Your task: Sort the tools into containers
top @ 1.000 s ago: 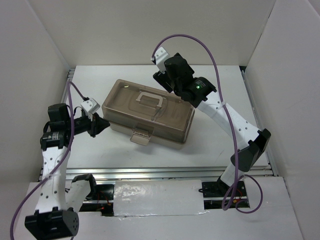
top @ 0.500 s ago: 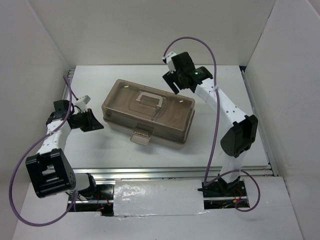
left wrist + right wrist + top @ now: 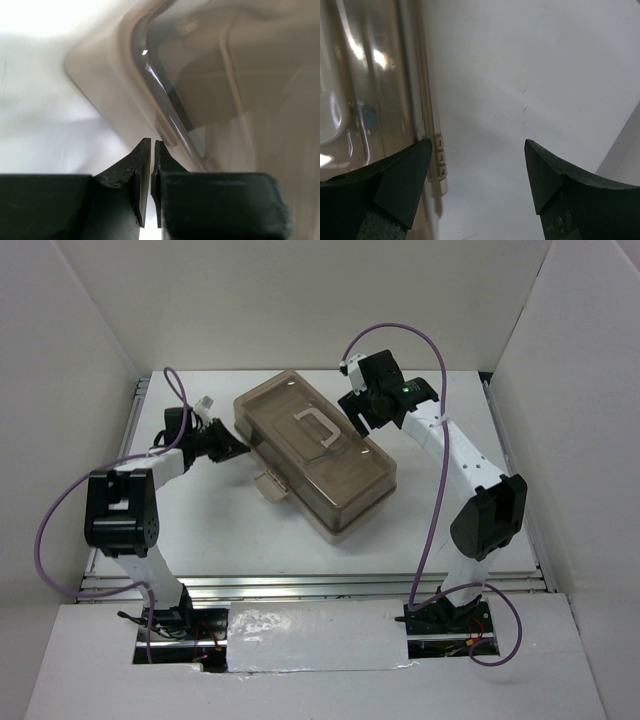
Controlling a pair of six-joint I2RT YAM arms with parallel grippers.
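The beige toolbox (image 3: 345, 480) lies diagonally mid-table, its translucent brown lid (image 3: 300, 450) shut, white handle (image 3: 318, 427) on top. No tools show outside it; through the lid I make out only blurred shapes. My left gripper (image 3: 237, 448) is shut and empty, its tips (image 3: 151, 143) against the box's beige left end (image 3: 107, 95). My right gripper (image 3: 357, 412) is open and empty at the box's far long side. In the right wrist view its fingers (image 3: 477, 150) straddle bare table beside the box's hinged edge (image 3: 439, 155).
A beige latch (image 3: 268, 485) sticks out from the toolbox's near side. White walls enclose the table on three sides. A metal rail (image 3: 300, 585) runs along the near edge.
The toolbox has swung clockwise in the top view, and its left end has shifted towards the back. My left gripper reached forward along with that end. My right gripper shifted slightly right.
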